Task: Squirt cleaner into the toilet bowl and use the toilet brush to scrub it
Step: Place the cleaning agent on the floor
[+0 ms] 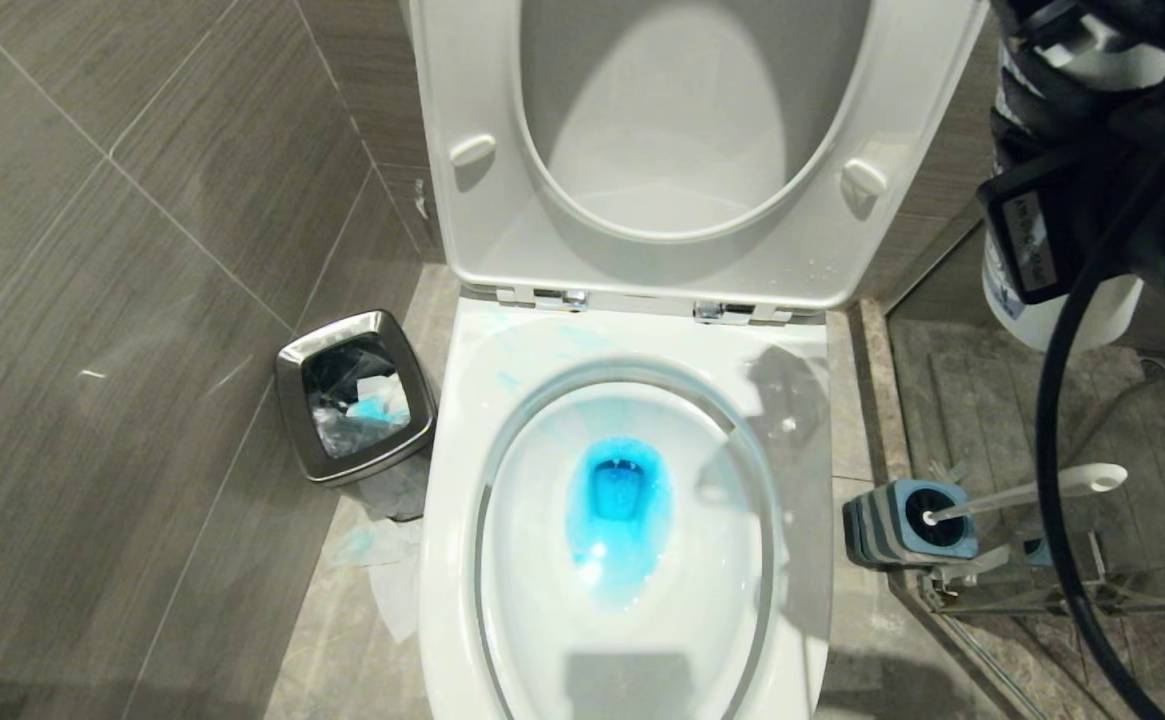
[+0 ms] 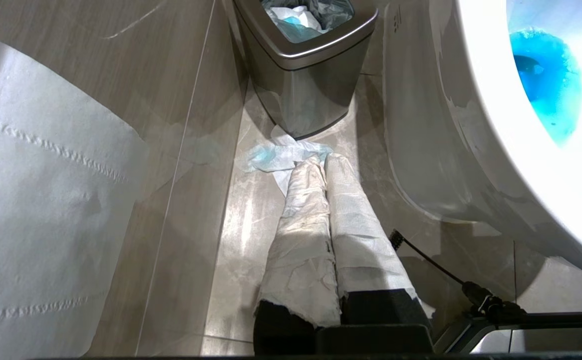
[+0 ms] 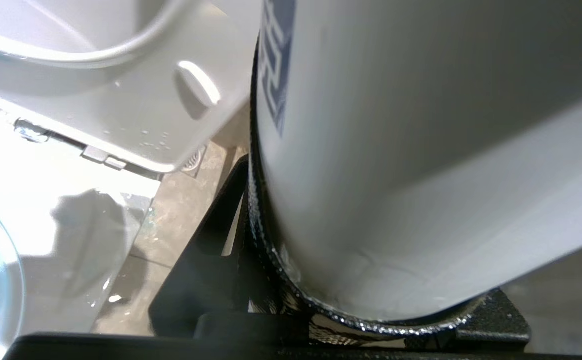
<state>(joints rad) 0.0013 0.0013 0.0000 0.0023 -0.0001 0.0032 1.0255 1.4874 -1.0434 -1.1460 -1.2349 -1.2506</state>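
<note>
— What stood around the toilet bowl (image 1: 642, 640)?

— A small steel bin (image 1: 354, 400) sat on the floor to its left, against the wall, with blue-stained tissues inside; more crumpled tissue (image 2: 281, 155) lay on the floor just in front of it. The left gripper (image 2: 320, 165), its fingers wrapped in paper and pressed together, hung low near that tissue, beside the bowl's outer wall.

— And the right side?

— The toilet brush (image 1: 1027, 492) rested in its striped holder (image 1: 907, 522) on the floor by a glass panel, handle tilted away from the bowl. Above it the right gripper (image 1: 1072, 260) clasped a white bottle (image 3: 420, 150), and a black cable (image 1: 1052, 480) crossed in front of the brush.

— The cleaner (image 1: 617, 500)?

— It tinted the water bright blue, with pale streaks on the rim. Seat and lid stood raised. Walls and floor were grey-brown tile.
</note>
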